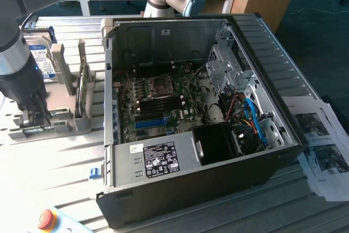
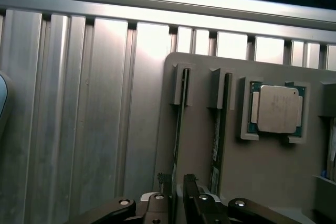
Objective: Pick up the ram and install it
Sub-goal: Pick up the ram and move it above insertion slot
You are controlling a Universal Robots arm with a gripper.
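The gripper [image 2: 176, 181] is open, with one finger on each side of the ram [image 2: 180, 119]. The ram stands on edge in a slot of the grey holder [image 2: 197, 150] on the table [image 2: 79, 108] (a second stick [image 2: 216, 140] stands just beside it). A CPU [image 2: 275, 108] lies in the holder nearby. The open case [image 1: 180, 162] is at the exterior view's right.

Counted on the desk [image 1: 54, 162]: one open computer case [image 1: 218, 189], one hard drive [image 1: 43, 61], one red button [image 1: 46, 219]. In the one grey holder [image 2: 199, 140], two ram sticks [image 2: 179, 129] are tallied and one processor [image 2: 275, 108] is logged. Four black memory slots [image 1: 163, 101] are noted on the one motherboard [image 1: 131, 107]. One pincer [image 2: 177, 179] is recorded.
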